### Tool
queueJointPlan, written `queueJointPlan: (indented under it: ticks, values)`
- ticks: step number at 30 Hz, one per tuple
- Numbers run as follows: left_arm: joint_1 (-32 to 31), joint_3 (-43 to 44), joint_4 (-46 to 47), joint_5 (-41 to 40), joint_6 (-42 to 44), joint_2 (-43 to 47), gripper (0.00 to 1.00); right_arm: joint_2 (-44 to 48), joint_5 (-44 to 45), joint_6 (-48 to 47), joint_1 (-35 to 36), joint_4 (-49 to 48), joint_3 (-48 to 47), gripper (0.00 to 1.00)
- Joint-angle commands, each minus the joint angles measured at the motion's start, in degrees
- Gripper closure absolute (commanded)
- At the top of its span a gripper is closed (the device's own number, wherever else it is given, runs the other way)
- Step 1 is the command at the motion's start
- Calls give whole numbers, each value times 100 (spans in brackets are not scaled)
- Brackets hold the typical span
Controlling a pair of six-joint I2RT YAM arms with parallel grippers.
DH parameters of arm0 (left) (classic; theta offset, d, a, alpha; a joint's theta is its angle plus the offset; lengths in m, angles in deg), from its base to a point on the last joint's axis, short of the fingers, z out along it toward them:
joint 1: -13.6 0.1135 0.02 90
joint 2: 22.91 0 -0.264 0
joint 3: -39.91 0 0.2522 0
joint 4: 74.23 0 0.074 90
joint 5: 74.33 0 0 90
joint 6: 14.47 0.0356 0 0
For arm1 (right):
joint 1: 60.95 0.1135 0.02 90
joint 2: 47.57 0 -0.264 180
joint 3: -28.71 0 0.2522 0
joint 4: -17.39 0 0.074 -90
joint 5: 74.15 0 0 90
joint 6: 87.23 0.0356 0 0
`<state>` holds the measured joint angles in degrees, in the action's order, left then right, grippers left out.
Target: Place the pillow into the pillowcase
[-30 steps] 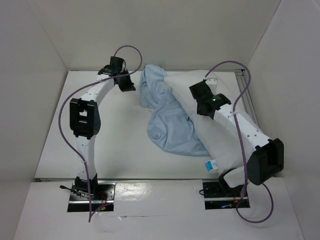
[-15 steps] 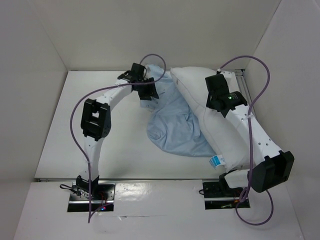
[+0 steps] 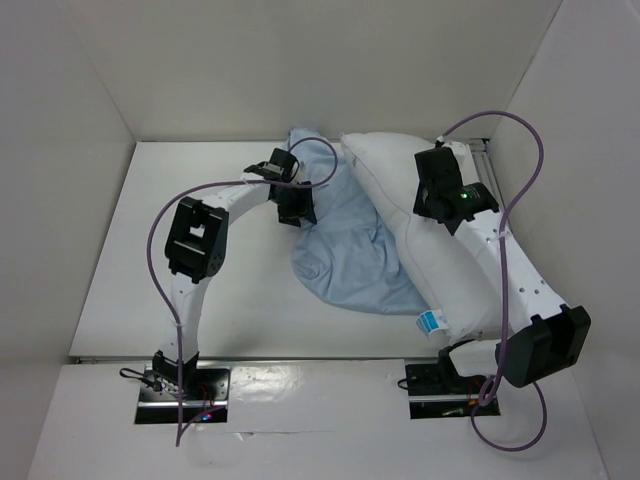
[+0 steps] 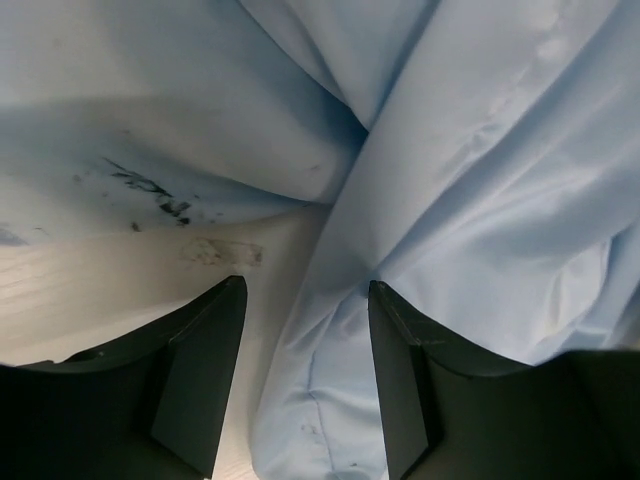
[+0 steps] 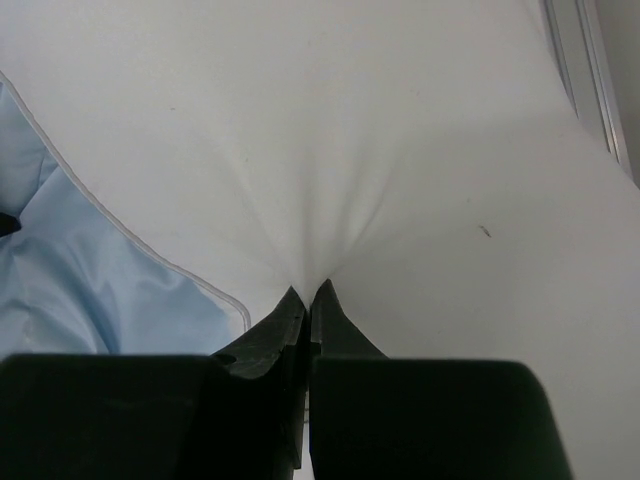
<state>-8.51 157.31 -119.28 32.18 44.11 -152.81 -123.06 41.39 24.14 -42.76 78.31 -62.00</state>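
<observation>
Top external: the pillow lies along the right side of the table, overlapping the crumpled pillowcase at centre.
Left wrist: the left gripper hangs over blue folds, jaws apart, holding nothing.
Right wrist: the right gripper pinches the pillow's white fabric, jaws closed.

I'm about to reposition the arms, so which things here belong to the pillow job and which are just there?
Part of the job:
pillow, pinched by the shut right gripper
pillowcase, under the open left gripper

Just there:
purple cables
metal rail at the right edge of the table
</observation>
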Motion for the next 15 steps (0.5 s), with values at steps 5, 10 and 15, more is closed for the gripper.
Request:
queueJointPlan:
  ticks: [5, 10, 15]
  values:
    - [-22, -124, 211, -334, 232, 168, 33, 368, -5, -1, -27, -506, -400, 100]
    - [-22, 69, 158, 88, 233, -61, 41, 420, -5, -1, -27, -506, -400, 100]
    - [-22, 86, 158, 334, 171, 176, 100, 420, -5, -1, -27, -453, -400, 100]
